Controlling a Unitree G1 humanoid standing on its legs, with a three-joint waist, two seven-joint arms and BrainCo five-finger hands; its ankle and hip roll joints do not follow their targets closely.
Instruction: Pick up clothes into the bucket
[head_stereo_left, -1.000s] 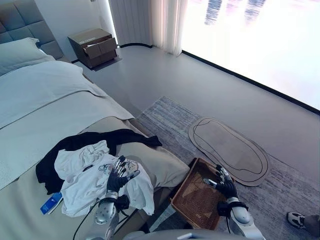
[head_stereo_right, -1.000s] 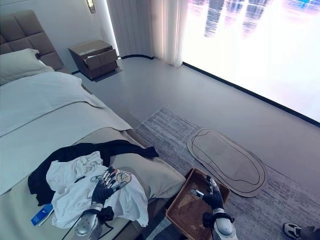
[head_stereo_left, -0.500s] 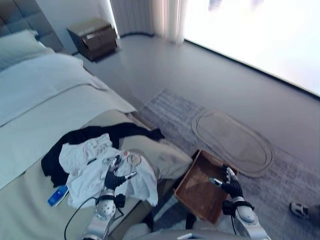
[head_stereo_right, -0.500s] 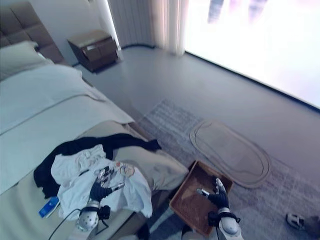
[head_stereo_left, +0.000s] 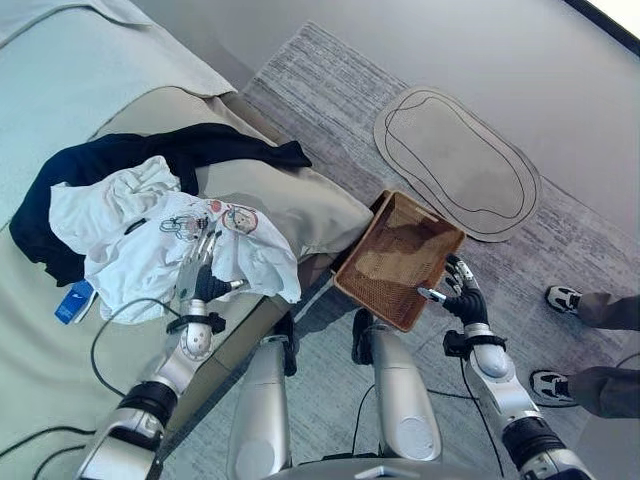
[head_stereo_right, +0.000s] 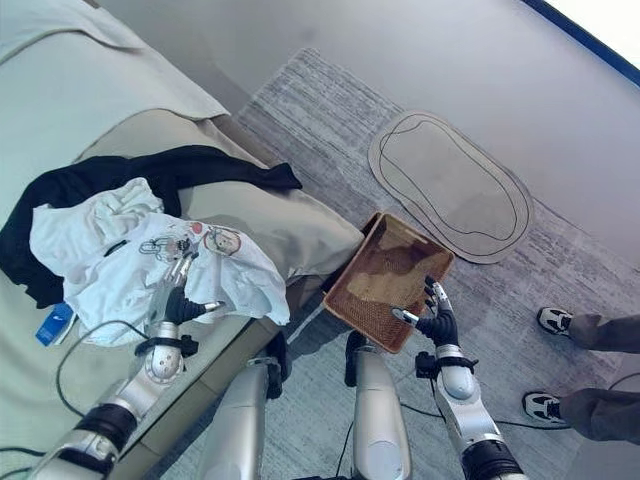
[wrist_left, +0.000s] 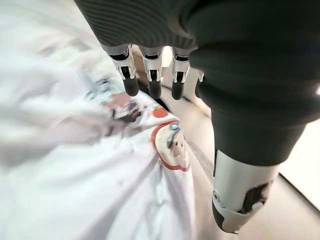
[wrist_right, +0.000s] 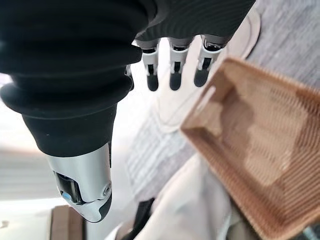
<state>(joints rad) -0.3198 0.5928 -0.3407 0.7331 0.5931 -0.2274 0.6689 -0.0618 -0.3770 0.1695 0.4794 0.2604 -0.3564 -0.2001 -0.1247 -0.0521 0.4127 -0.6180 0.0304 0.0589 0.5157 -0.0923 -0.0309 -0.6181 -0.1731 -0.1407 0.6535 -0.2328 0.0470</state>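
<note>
White cloth, a crumpled shirt (head_stereo_left: 170, 245) with a printed picture on it, lies heaped at the foot corner of the bed (head_stereo_left: 60, 90), partly over a black garment (head_stereo_left: 120, 165) that stretches across the beige cover behind it. The left arm reaches up from the lower left, and the left hand (head_stereo_left: 203, 275) hangs over the near edge of the white shirt with its fingers straight and spread, thumb held out to the side; in its wrist view the dark fingertips (wrist_left: 153, 90) point at the print and grip nothing. A small blue packet (head_stereo_left: 70, 301) lies on the bed beside the shirt.

Raised above the floor beside the bed corner sits the woven brown basket (head_stereo_left: 400, 262), tilted, with nothing inside it. The right arm comes up from the lower right, and the right hand (head_stereo_left: 458, 296) is at the basket's near rim, fingers extended and relaxed, thumb apart, holding nothing. An oval mat (head_stereo_left: 455, 160) lies on the grey rug (head_stereo_left: 330, 80) beyond the basket. A person's legs and shoes (head_stereo_left: 575, 300) stand at the right edge
</note>
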